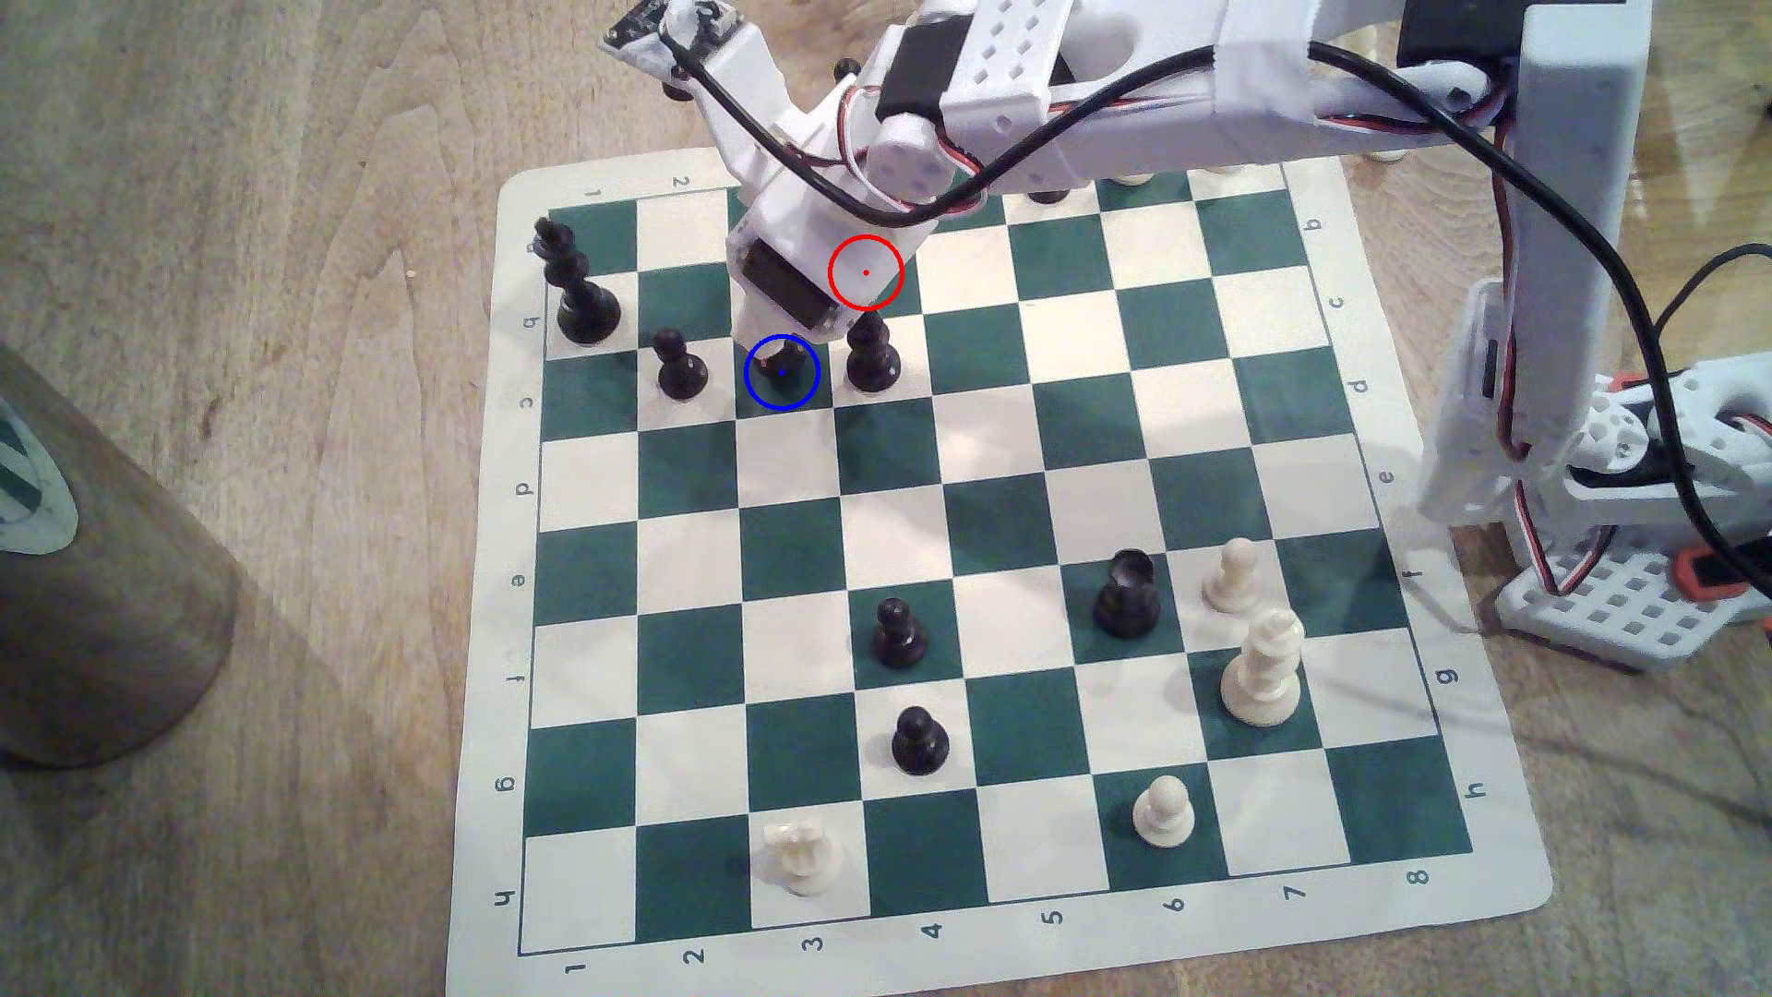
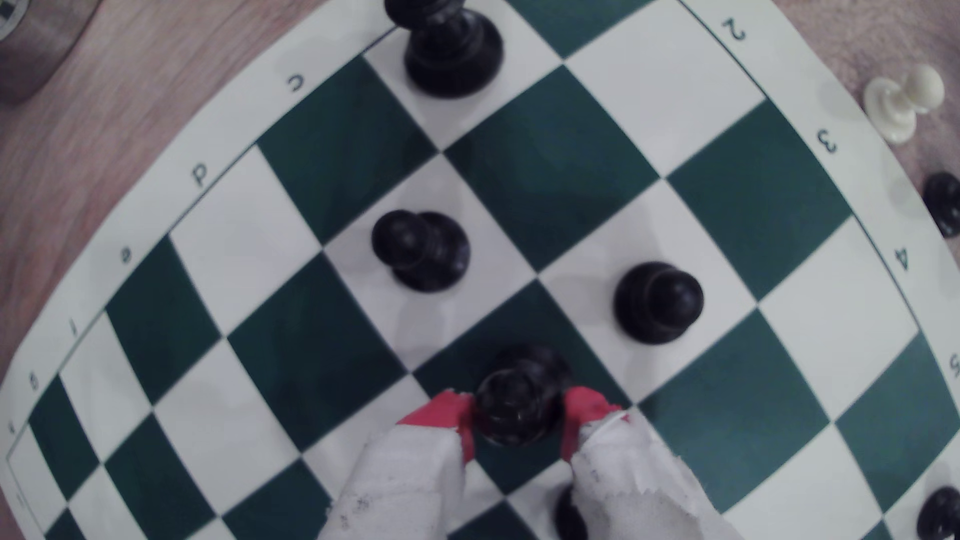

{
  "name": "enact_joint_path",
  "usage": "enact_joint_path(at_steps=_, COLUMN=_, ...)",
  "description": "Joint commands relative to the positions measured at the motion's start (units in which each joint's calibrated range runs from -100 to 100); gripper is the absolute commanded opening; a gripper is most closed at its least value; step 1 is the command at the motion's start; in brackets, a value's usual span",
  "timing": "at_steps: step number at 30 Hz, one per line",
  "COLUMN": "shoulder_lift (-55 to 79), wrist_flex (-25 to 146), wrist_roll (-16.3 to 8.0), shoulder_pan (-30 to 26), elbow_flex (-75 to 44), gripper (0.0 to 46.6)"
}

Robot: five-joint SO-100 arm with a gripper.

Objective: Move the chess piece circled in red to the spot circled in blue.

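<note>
Bishop (image 2: 519,402) is pinched between the red fingertips (image 2: 441,415) of the gripper (image 2: 519,423), right over the blue-ringed square (image 1: 781,372) in the upper left of the exterior view. Space is tight: a pawn (image 1: 682,365) sits one square to the exterior view's left, another pawn (image 1: 872,357) one to its right. Arm (image 1: 1103,115) is stretched in from the upper right, wrist angled down. Board (image 1: 959,537) middle is mostly open.

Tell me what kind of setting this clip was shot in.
Probably a home or hobby tabletop setup, not a factory: a roll-up chess mat lies on a wooden table, a white 3D-printed-looking arm stands beside it, and its gripper is closed on a black piece.
</note>
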Motion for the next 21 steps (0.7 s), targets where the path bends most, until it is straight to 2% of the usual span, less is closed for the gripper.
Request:
enact_joint_path(at_steps=1, shoulder_lift=-0.63, wrist_flex=-1.17, wrist_roll=0.10, shoulder_pan=-0.34, elbow_flex=-4.89, gripper=0.4)
enact_joint_path(at_steps=12, shoulder_lift=0.73, wrist_flex=-2.08, wrist_roll=-0.10, shoulder_pan=-0.26, elbow_flex=-4.89, gripper=0.8)
enact_joint_path(at_steps=14, shoulder_lift=0.73, wrist_flex=-2.08, wrist_roll=-0.15, shoulder_pan=-0.26, elbow_flex=-4.89, gripper=3.3)
enact_joint_path(at_steps=15, shoulder_lift=0.73, wrist_flex=-2.08, wrist_roll=-0.10, shoulder_pan=-0.26, elbow_flex=-4.89, gripper=7.2)
enact_joint_path(at_steps=18, shoulder_lift=0.73, wrist_flex=-1.67, wrist_roll=0.15, shoulder_pan=-0.19, elbow_flex=-4.89, gripper=13.3)
enact_joint_path(at_steps=21, shoulder_lift=-0.04, wrist_flex=-1.67, wrist_roll=0.00, shoulder_pan=-0.11, elbow_flex=-4.79, gripper=16.4)
